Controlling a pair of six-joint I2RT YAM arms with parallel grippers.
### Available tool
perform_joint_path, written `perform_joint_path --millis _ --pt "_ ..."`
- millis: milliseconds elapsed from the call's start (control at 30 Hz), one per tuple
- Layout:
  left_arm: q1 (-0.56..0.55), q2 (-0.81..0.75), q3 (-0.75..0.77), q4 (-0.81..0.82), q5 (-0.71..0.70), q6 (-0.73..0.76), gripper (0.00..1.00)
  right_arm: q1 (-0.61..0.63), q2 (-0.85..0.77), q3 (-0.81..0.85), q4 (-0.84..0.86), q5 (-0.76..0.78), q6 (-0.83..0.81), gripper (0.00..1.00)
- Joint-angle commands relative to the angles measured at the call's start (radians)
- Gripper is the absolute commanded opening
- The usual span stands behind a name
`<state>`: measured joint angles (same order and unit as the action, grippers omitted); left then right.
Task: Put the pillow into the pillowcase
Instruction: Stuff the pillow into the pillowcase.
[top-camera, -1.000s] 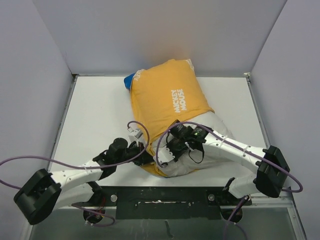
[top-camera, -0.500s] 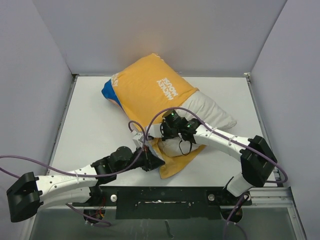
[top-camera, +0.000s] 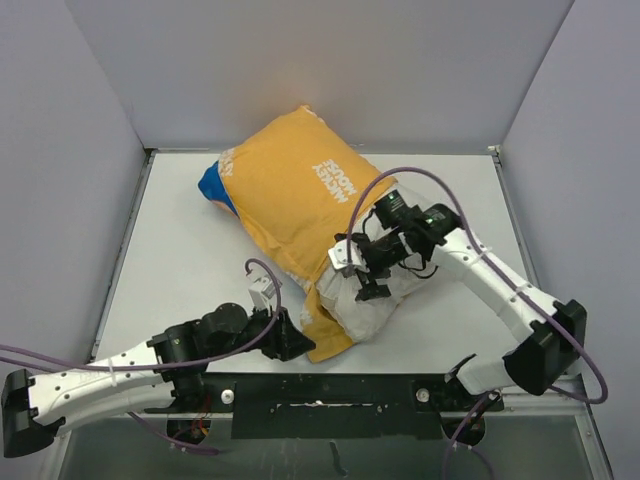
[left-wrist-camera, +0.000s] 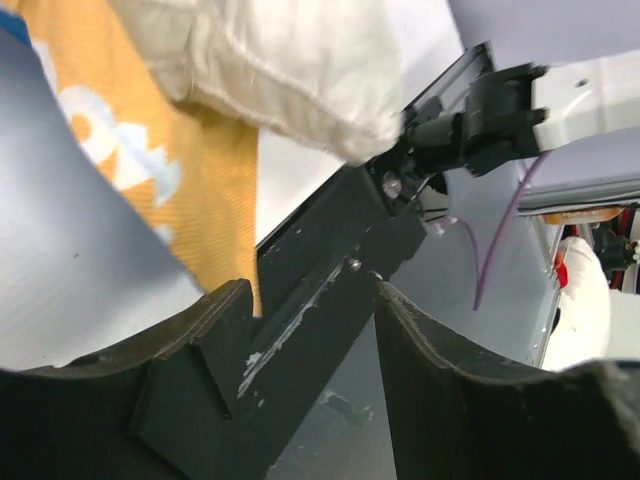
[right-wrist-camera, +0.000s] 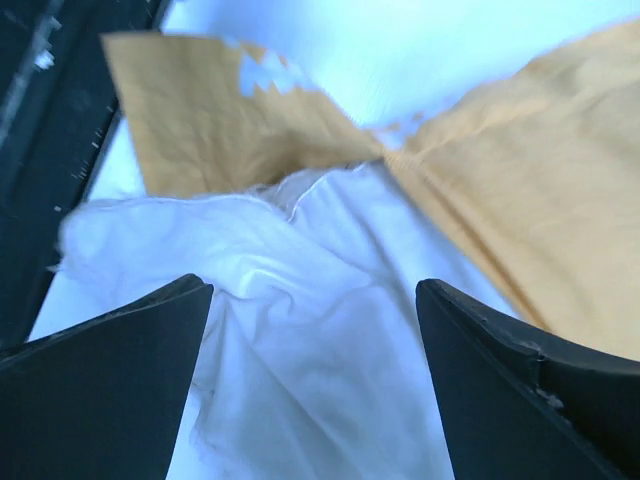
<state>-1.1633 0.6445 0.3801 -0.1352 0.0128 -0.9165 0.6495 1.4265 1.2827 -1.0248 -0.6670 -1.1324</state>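
Lying diagonally on the table (top-camera: 190, 250), mustard side up w/ a bit of blue at its far-left corner, the pillowcase (top-camera: 290, 190) has its mouth toward the near edge. The pillow (top-camera: 375, 300) looks mostly inside; only its white near end bulges out of the opening, approx. centre-right. Right end effector (top-camera: 362, 275) hovers over that exposed end, fingers wide apart and clamping nothing, prob. placed there to push the rest in or grab the hem. Left end effector (top-camera: 290, 340) sits low by the case's near flap corner, fingers also apart w/ nothing between them, likely set to pinch the hem and hold the mouth. Top view gives the overall layout and how much pillow is out, but can't settle the finger gaps. Left wrist cam does: only the black base rail (left-wrist-camera: 330, 260) shows between its fingers, w/ pillow corner and mustard cloth beyond. Right wrist cam shows the hem edge crossing the white fabric plus a loose flap, blurred.
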Motion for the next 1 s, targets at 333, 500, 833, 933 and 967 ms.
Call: perform_joint_path --millis 333,500,833,933,967 --pt "-0.003 0.328 0.694 -0.341 -0.285 0.651 0.59 -0.592 -0.31 -0.033 0.238 -0.37 0.461 0.95" --pt "0.085 0.653 0.947 -0.254 -0.312 0.908 0.57 -0.737 -0.248 -0.182 0.628 -0.261 0.848 0.96" --pt "0.213 1.056 1.342 -0.203 -0.262 1.035 0.6 -0.68 -0.173 -0.347 0.781 -0.221 0.902 0.36" --pt "0.206 1.114 1.395 -0.213 -0.3 1.064 0.58 -0.667 -0.151 -0.349 0.767 -0.206 0.884 0.19" --pt "0.205 1.122 1.402 -0.208 -0.3 1.067 0.57 -0.664 -0.142 -0.346 0.76 -0.205 0.878 0.17"
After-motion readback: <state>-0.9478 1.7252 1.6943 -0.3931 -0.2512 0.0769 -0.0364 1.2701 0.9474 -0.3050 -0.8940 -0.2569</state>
